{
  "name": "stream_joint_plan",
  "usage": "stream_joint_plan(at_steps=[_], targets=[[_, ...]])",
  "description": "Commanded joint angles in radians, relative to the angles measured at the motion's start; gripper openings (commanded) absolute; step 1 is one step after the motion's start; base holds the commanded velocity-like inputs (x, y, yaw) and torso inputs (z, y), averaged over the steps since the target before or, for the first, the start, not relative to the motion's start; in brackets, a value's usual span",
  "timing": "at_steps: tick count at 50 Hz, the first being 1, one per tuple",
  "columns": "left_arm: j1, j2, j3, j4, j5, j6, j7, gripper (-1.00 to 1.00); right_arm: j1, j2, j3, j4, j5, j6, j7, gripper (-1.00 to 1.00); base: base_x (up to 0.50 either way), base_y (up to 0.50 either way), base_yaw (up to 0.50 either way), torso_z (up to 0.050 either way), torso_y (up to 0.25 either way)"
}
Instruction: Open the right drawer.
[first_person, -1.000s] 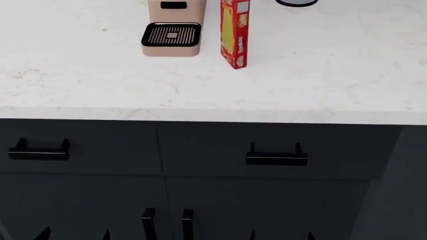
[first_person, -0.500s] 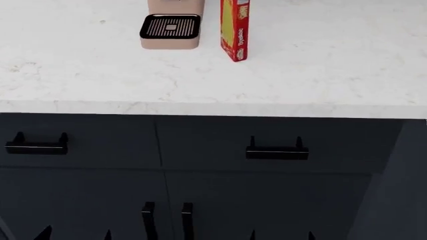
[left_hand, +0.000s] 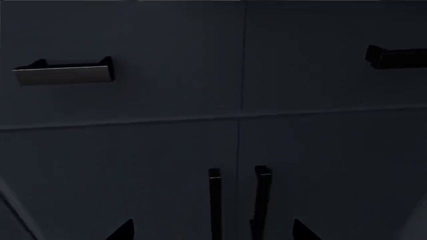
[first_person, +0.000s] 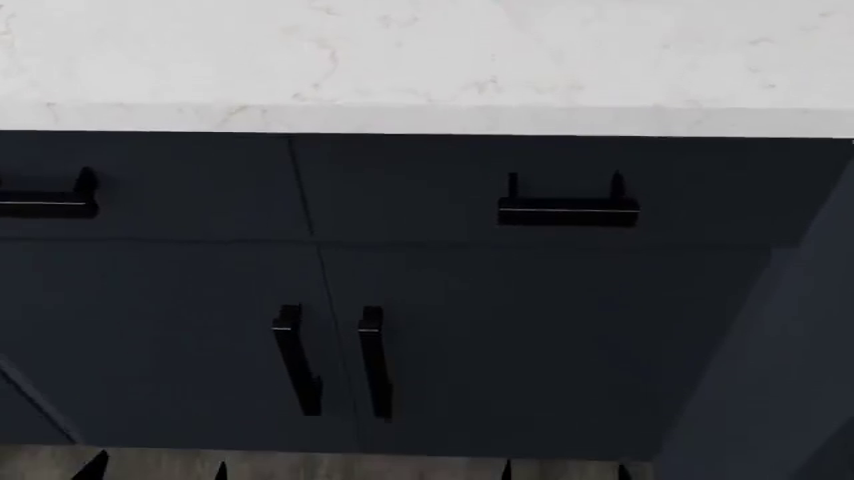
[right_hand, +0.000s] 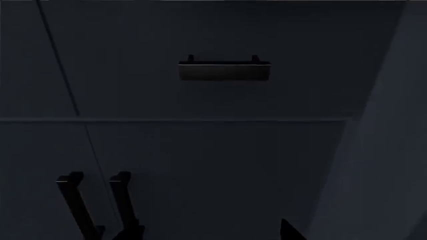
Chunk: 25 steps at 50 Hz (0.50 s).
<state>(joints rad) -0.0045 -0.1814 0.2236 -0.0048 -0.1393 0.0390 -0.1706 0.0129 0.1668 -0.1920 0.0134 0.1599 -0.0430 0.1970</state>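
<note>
A fitted kitchen, rendered in simulation: a white marble-patterned counter (first_person: 427, 60) runs above dark navy base units; beneath its edge sit two shallow drawers, the right drawer (first_person: 534, 190) carrying a short black bar handle (first_person: 569, 210); below them, paired cabinet doors (first_person: 174, 340) meet at two vertical black handles (first_person: 296, 360); a strip of grey floor (first_person: 334, 465) shows at the foot.

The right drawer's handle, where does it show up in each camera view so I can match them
Head view: the right drawer's handle sits upper right, under the countertop.
Left wrist view: only its end shows, at the edge.
Right wrist view: whole, near upper centre.
Shared landmark: the pair of vertical door handles.
</note>
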Motion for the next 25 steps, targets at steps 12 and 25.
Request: stream_joint_plan(at_steps=[12, 25], targets=[[-0.004, -0.004, 0.004, 0.008, -0.039, 0.007, -0.001, 1.00, 0.006, 0.009, -0.014, 0.012, 0.010, -0.002, 0.011, 1.00, 0.00, 0.00, 0.00, 0.000, -0.129], [-0.001, -0.006, 0.001, 0.018, -0.049, 0.010, -0.018, 1.00, 0.003, 0.016, -0.019, 0.010, 0.015, -0.014, 0.017, 1.00, 0.00, 0.00, 0.00, 0.000, 0.000]])
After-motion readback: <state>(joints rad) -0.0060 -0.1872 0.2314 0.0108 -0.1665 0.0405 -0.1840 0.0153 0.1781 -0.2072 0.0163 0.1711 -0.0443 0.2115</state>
